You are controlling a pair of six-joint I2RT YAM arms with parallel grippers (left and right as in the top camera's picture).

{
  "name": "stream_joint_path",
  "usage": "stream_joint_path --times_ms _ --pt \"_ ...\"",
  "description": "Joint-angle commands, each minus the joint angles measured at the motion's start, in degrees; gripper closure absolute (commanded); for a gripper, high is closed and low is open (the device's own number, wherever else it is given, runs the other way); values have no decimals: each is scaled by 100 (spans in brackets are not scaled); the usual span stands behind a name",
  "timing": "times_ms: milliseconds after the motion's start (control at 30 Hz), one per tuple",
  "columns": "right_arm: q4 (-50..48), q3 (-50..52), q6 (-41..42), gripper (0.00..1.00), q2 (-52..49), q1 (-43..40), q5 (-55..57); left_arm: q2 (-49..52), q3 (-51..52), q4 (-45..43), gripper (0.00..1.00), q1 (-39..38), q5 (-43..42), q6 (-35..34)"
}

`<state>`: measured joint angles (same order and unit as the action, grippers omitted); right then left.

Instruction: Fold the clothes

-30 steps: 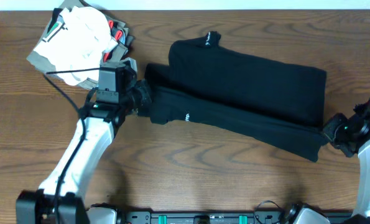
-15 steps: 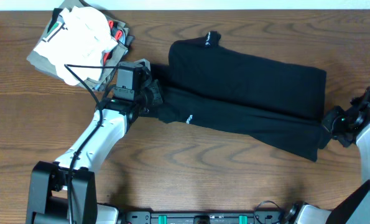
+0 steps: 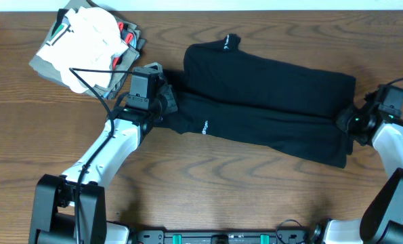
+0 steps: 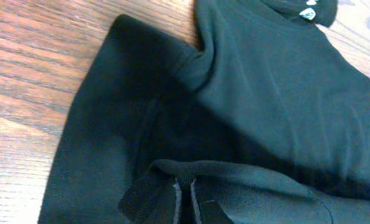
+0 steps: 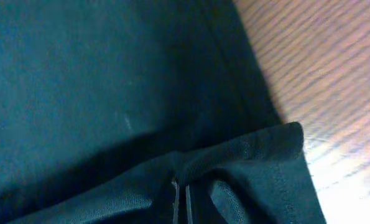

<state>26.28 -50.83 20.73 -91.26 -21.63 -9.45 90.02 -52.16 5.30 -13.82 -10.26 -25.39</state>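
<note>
My left gripper (image 3: pixel 166 103) and right gripper (image 3: pixel 343 120) each pinch 1 end of the clothes (image 3: pixel 269 102), already doubled lengthwise on the table (image 3: pixel 187 183); I judge the crosswise folds remain.

Clothes: the clothes (image 3: pixel 269 108) are lying on the table (image 3: pixel 208 196), stretching from centre-left to the right of the frame and slanting slightly downward to the right.
Stack: the stack of folded garments (image 3: pixel 86 47) is sitting in the upper left of the frame, apart from the clothes.
Left gripper: the left gripper (image 3: pixel 168 105) is resting at the clothes' left end, below and right of the stack, pinching a fold.
Right gripper: the right gripper (image 3: pixel 345 122) is sitting at the clothes' right end, near the frame's right edge, pinching the fabric there.
</note>
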Motion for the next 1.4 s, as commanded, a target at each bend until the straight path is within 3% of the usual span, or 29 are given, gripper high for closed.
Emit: stream_joint_path --times_ms 0,400,467,500,600,633,767,967,1133,1167,1200,1233,1267,1300,1333,1367 --pt "-13 37 -63 99 -61 48 90 101 -105 -46 94 13 352 122" --pt "-20 37 -61 98 -61 48 107 518 -105 -369 94 -4 345 177" --pt "-61 37 -63 98 -61 48 109 562 -105 -382 88 -13 348 179" --pt "-92 37 -63 98 -61 48 109 584 -105 -407 83 -13 348 179" --pt "-275 37 -63 96 -61 48 109 601 -105 -415 16 -24 345 234" --pt "-363 37 -63 94 -61 48 107 601 -105 -413 2 -24 345 293" --pt "-713 35 -63 64 -61 48 61 601 -105 -380 2 -24 345 579" --pt "-514 -240 -149 46 24 48 -186 492 -302 455 2 107 348 697" --pt "420 -841 -466 45 260 70 -514 437 -682 1829 2 251 348 1169" --pt "605 -953 -546 50 286 79 -566 437 -680 1950 2 251 348 1235" --pt "800 -1069 -616 67 297 94 -608 439 -678 2059 2 251 345 1298" --pt "984 -1172 -673 87 299 111 -625 448 -678 2124 14 249 348 1351" --pt "1115 -1235 -691 99 299 129 -625 455 -675 2131 24 249 345 1399" --pt "1222 -1266 -693 99 299 149 -625 463 -667 2120 55 251 348 1403" --pt "1292 -1268 -691 99 299 170 -629 479 -667 2098 73 251 348 1401" --pt "1344 -1266 -693 99 299 186 -627 496 -667 2074 81 251 350 1403"
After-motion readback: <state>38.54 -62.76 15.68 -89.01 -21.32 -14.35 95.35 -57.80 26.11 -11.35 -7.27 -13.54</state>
